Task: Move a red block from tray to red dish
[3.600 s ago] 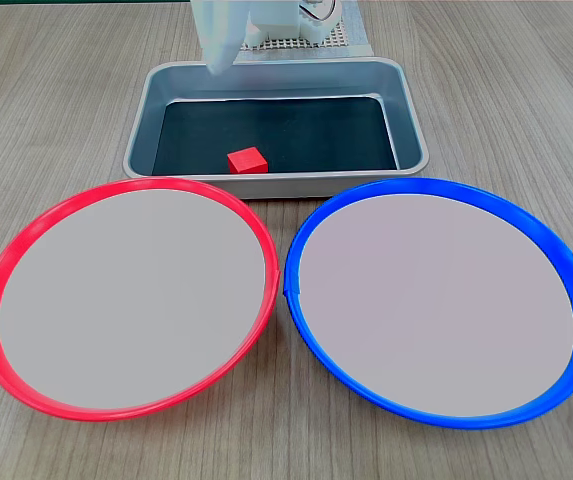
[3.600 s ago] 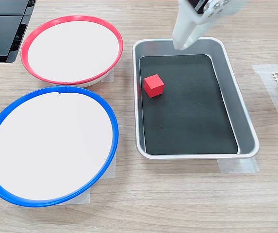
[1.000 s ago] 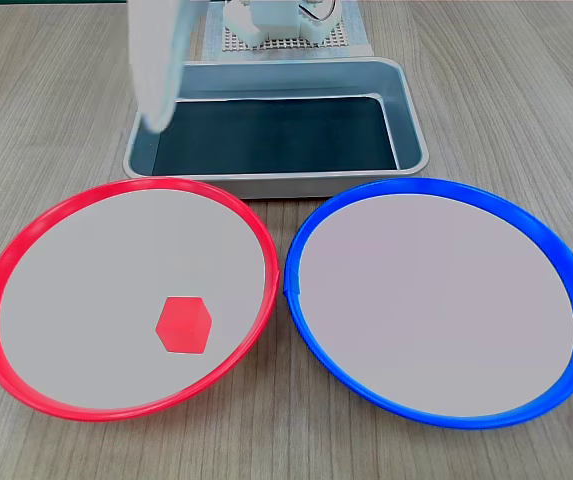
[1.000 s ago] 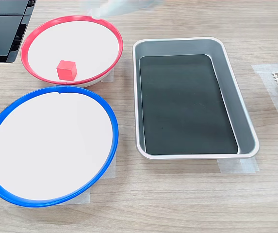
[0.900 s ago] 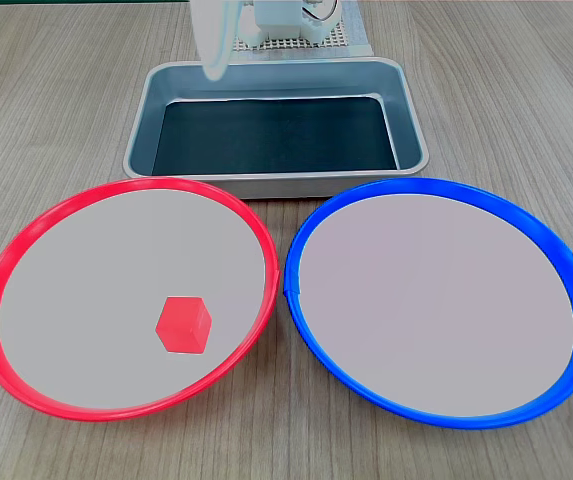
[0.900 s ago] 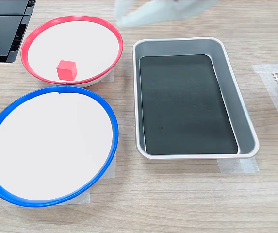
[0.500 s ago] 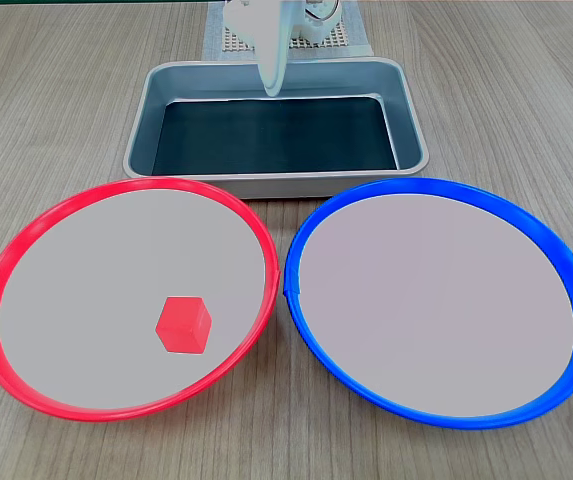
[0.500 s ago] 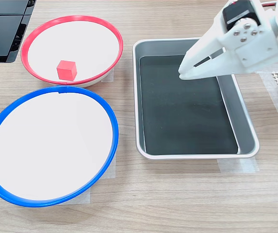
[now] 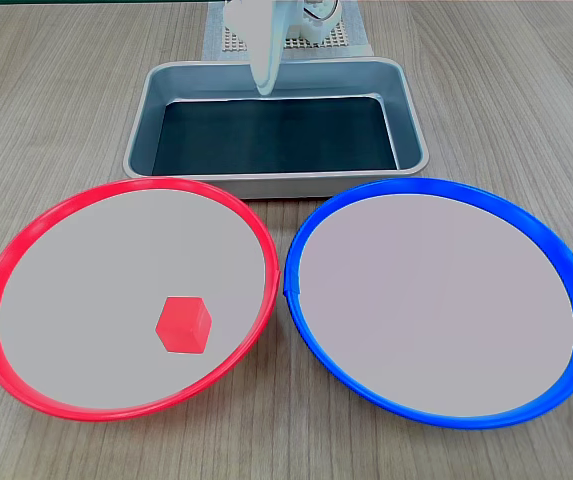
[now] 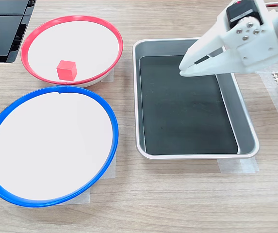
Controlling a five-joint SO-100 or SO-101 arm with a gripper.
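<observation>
One red block [image 9: 184, 324] on the table, and it is sitting inside the red dish [image 9: 26, 235], on the pale centre, toward the near side in the first exterior view. In the second exterior view that same block [image 10: 66, 70] is lying toward the lower part of the red dish [image 10: 114, 41], clear of the rim.

Two dishes in all: the red one and a blue-rimmed dish [image 9: 556, 255] of the same size. In the first exterior view they are sitting side by side, red on the left, blue on the right, rims just about touching. In the second exterior view the blue-rimmed dish [image 10: 107, 114] is lying below the red one.

One tray [image 9: 411, 120], silver walls and dark bottom, with nothing lying in it. It is sitting behind the two dishes in the first exterior view and on the second exterior view's right [image 10: 243, 124].

One arm, one gripper [image 10: 183, 69], white, hanging above the tray's dark floor in the second exterior view. The claw is carrying nothing, its two tips nearly meeting with only a thin dark slit between the fingers further back. In the first exterior view the gripper [image 9: 264, 88] is showing as a pale narrow shape pointing down over the tray's far wall.

The wooden table [image 9: 526, 90] is carrying it all.
</observation>
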